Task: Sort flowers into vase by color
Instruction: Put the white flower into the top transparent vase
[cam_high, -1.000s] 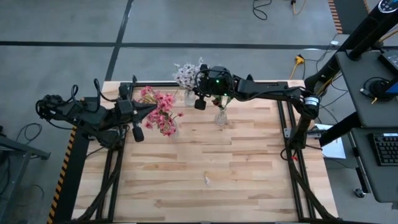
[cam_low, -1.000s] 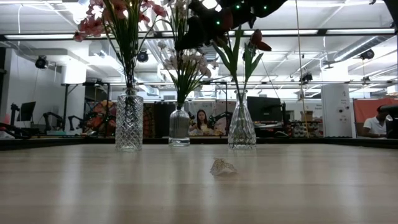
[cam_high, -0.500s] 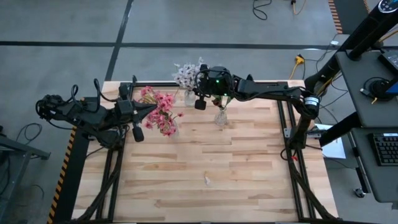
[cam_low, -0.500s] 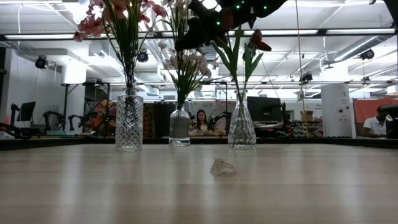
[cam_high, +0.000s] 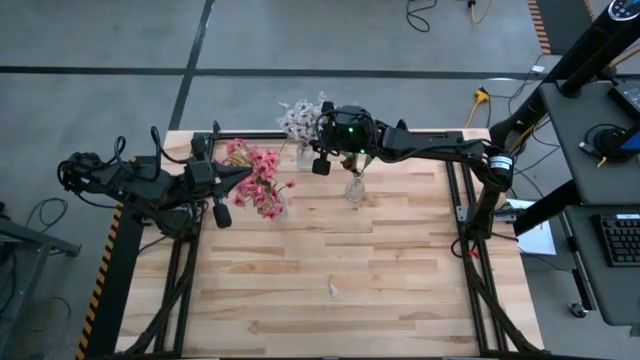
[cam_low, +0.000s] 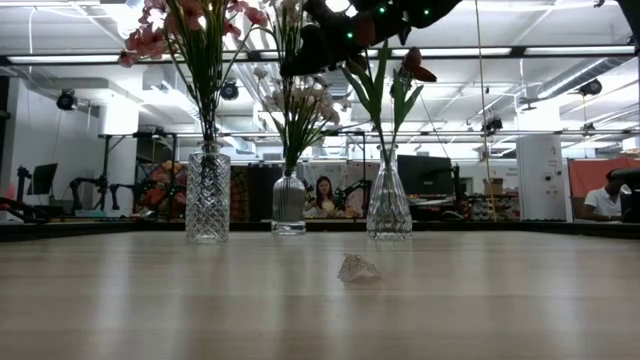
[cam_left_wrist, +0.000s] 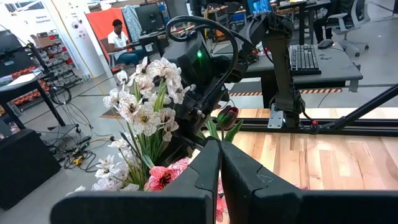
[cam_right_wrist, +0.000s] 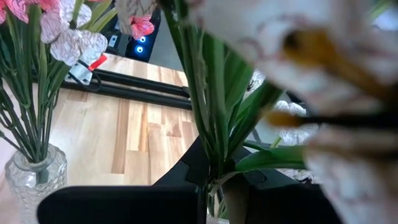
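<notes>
Right end effector (cam_high: 350, 152) clamped on white flower stems (cam_right_wrist: 211, 118), over middle vase near worktop (cam_high: 330, 260) far edge. Keep stems vertical, release only once seated. Left end effector (cam_high: 243, 172) pinched shut, empty, by pink flowers (cam_high: 262, 182).

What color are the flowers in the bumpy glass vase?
Pink flowers in the vase; the high view shows them best.

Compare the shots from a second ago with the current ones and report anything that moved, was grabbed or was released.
Nothing visibly changed. The right gripper stays shut on the white flower stems above the small middle vase. The left gripper stays shut beside the pink blossom clusters. The cut-glass vase, the small middle vase of white blossoms and the crumpled scrap on the wooden table sit where they were.
</notes>
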